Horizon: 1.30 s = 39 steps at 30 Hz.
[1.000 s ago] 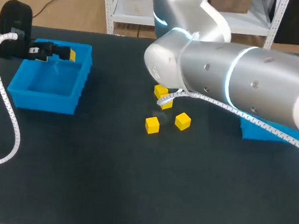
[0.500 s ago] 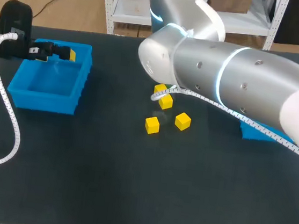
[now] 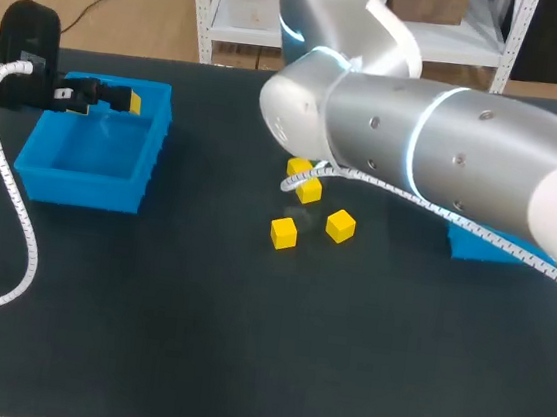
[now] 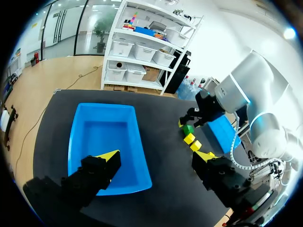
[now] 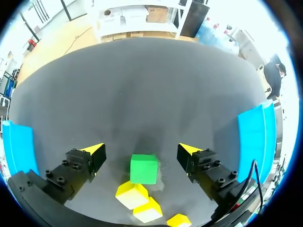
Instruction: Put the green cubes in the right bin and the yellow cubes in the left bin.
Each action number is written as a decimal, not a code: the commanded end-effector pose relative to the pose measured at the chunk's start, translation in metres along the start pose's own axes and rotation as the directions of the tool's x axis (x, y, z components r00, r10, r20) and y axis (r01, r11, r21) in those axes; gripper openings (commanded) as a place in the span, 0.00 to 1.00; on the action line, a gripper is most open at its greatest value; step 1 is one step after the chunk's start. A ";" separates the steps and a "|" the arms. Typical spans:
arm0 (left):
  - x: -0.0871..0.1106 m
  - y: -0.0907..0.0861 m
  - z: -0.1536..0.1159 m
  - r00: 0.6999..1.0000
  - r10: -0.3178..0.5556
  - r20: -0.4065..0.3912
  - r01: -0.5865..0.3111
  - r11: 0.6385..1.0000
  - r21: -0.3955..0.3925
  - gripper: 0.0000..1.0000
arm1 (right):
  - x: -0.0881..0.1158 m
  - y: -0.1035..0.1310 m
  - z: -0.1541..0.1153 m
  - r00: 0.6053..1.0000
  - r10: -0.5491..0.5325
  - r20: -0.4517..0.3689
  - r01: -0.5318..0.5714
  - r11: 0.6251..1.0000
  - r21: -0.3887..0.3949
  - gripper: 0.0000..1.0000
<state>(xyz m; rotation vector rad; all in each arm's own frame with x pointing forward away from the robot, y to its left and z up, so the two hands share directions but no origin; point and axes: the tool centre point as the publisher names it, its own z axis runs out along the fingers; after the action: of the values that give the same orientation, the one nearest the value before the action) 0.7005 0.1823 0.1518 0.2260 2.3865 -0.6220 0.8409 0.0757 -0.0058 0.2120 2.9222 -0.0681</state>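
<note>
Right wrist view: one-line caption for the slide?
Right gripper, open, lined up on the green cube, three yellow cubes close beside it on the dark table.

I am swinging my right arm (image 3: 437, 146), the big silver one, a little further toward the table's left and far side, and over the last half second it is nearly settling. Its white coiled cable (image 3: 300, 179) is sliding across the small yellow cube (image 3: 310, 192) under it, baring more of that cube.
</note>
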 end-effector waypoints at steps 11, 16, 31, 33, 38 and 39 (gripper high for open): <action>0.001 0.002 0.000 1.000 0.002 0.007 -0.002 1.000 0.011 1.00 | 0.019 -0.007 0.004 0.999 0.001 0.042 -0.001 1.000 -0.003 0.93; 0.001 0.002 0.000 1.000 0.002 0.007 -0.002 1.000 0.011 1.00 | 0.020 -0.005 0.005 0.999 0.005 0.047 -0.004 1.000 -0.006 0.17; 0.001 0.002 0.000 1.000 0.002 0.007 -0.002 1.000 0.011 1.00 | 0.014 -0.006 -0.005 0.996 -0.003 0.090 0.005 0.999 -0.031 0.00; 0.001 0.002 0.000 1.000 0.002 0.007 -0.002 1.000 0.011 1.00 | 0.009 -0.010 -0.014 0.993 -0.005 0.115 0.010 0.999 -0.046 0.00; 0.001 0.002 0.000 1.000 0.002 0.007 -0.002 1.000 0.011 1.00 | -0.011 -0.037 -0.048 0.980 0.023 0.199 -0.005 0.996 -0.092 0.00; 0.001 0.002 0.000 1.000 0.002 0.007 -0.002 1.000 0.011 1.00 | -0.015 -0.045 -0.056 0.976 0.033 0.213 -0.010 0.994 -0.105 0.00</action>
<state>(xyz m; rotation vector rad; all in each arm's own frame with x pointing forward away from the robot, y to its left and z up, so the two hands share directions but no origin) 0.7005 0.1823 0.1518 0.2260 2.3865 -0.6220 0.8595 0.0634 0.0312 0.2117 2.7635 -0.0068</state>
